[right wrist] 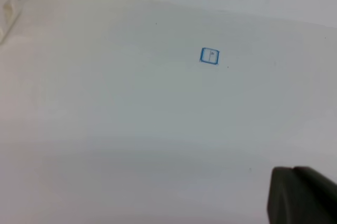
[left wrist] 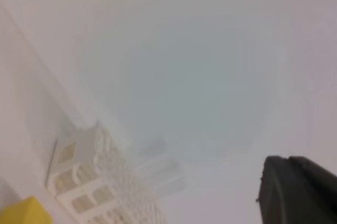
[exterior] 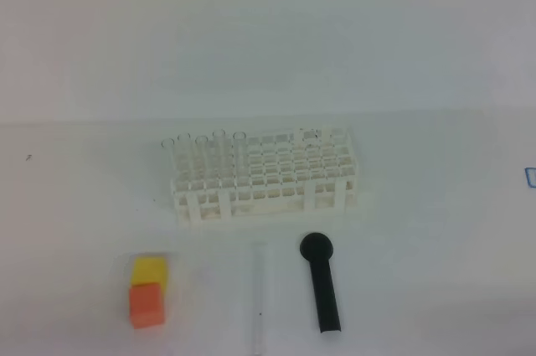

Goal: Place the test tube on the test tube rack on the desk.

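Exterior high view: the white surface [exterior: 75, 205] carries all items; neither arm appears here. The test tube rack [exterior: 266, 173], one in number and the largest item, stands at centre. Roughly four or five clear tubes [exterior: 219, 148] stand upright in its 9 o'clock end; the exact count cannot be told. One black round-headed tool [exterior: 322, 282] lies at 5 o'clock of the rack. Two blocks sit touching at 7 o'clock: one yellow block [exterior: 150, 271], one orange block [exterior: 146, 305].

The test tube [exterior: 260, 296], one loose, lies flat at 6 o'clock of the rack, just beside the tool, pointing toward the rack. Judged: light, rigid, smooth and breakable, liable to roll or slip; best taken across its middle with modest pressure, then tipped upright over a free hole.

Left wrist view: a dark part of the left claw [left wrist: 297, 190] shows at 5 o'clock. Right wrist view: likewise the right claw [right wrist: 303, 195]. Both claws are fully closed and hold nothing.
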